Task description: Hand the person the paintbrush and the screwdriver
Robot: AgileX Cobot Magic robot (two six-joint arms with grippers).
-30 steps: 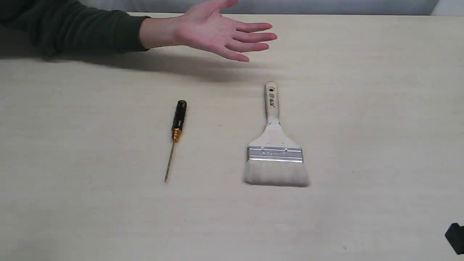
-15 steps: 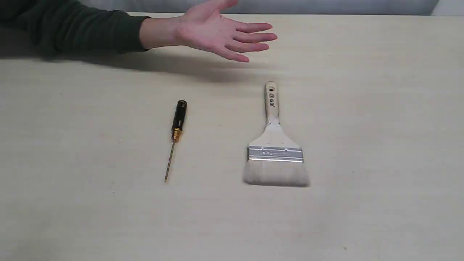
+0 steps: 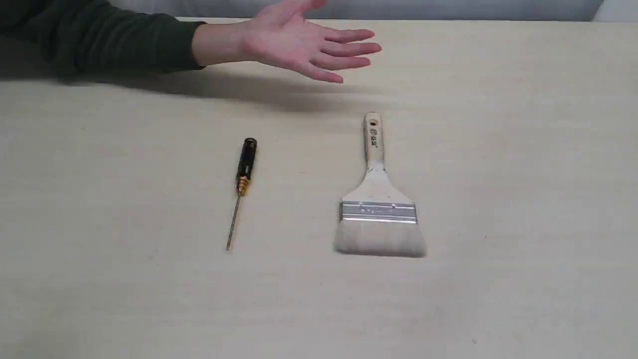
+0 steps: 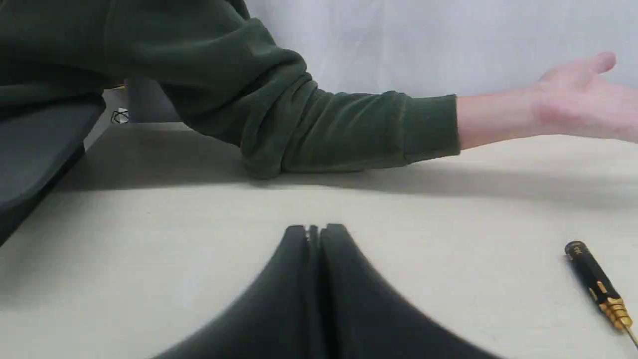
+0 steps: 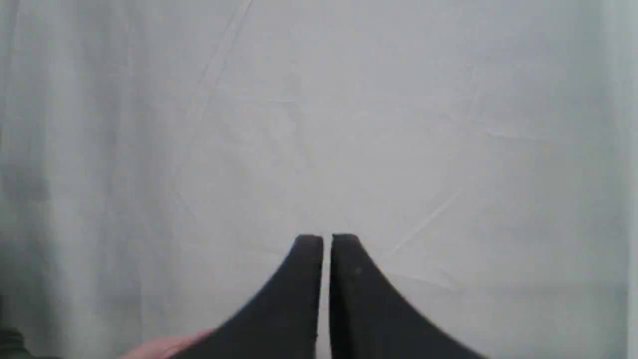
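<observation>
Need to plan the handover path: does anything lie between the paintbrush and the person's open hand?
Nothing visible does. Only bare table lies between the paintbrush and the open hand; the screwdriver lies off to one side, clear of that line.

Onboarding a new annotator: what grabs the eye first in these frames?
The person's open hand, palm showing, reaches out of a dark green sleeve over the table at the top of the exterior view. Below it lie the wide paintbrush, handle pointing toward the hand, and to its left the slim screwdriver, apart from each other with no gripper on them.
</observation>
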